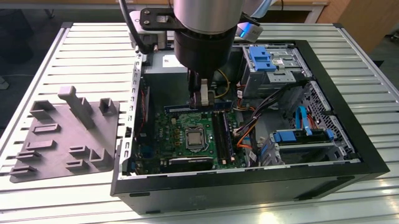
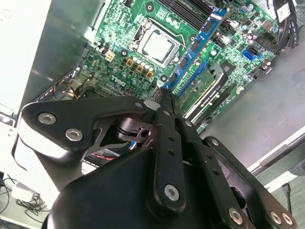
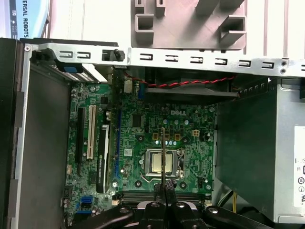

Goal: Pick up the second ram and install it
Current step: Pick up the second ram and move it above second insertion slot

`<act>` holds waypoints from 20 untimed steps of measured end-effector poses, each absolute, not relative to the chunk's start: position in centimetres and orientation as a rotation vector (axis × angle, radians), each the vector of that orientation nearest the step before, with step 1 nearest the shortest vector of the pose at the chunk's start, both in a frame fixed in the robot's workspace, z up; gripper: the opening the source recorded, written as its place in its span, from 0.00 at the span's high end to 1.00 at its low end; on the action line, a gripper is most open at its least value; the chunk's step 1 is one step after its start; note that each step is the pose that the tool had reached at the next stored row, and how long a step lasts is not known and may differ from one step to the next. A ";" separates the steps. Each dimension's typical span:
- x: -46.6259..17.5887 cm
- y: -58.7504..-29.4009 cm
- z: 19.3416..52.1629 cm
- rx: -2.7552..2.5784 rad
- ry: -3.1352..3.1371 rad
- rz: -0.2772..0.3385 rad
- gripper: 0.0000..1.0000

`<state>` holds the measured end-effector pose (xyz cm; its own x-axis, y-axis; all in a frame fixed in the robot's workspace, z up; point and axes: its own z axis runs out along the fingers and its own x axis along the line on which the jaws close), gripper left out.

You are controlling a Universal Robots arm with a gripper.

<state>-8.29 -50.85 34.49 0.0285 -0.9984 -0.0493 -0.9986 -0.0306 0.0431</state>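
Observation:
My gripper [image 1: 203, 102] is shut on the second ram [image 1: 219, 105], a long blue circuit-board stick with black chips. I hold it level on its long edge inside the open computer case, above the green motherboard [image 1: 168, 135]. In the second wrist view the ram [image 2: 198, 43] reaches out from the gripper [image 2: 167, 94] over the board, past the processor socket [image 2: 157, 45]. In the first wrist view the ram [image 3: 163, 152] shows edge-on as a thin line over the socket, rising from the gripper [image 3: 163, 189]. The black memory slots [image 1: 219, 135] lie on the board below, toward the exterior view's right.
A grey moulded tray [image 1: 62, 140] with upright posts lies on the slatted table at the exterior view's left. The case walls [image 1: 249, 186] ring the board. Blue drive brackets [image 1: 262, 58], cable bundles [image 1: 249, 126] and an expansion card [image 3: 102, 157] crowd the inside.

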 end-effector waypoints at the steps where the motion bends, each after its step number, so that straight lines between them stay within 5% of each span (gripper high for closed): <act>1: -8.3 -50.9 34.5 -2.250 2.185 0.103 0.88; 20: -8.3 -50.9 34.1 -2.250 2.185 0.103 0.88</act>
<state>-8.29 -50.85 34.10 0.0285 -0.9984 -0.0492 -0.9986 -0.0306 0.0431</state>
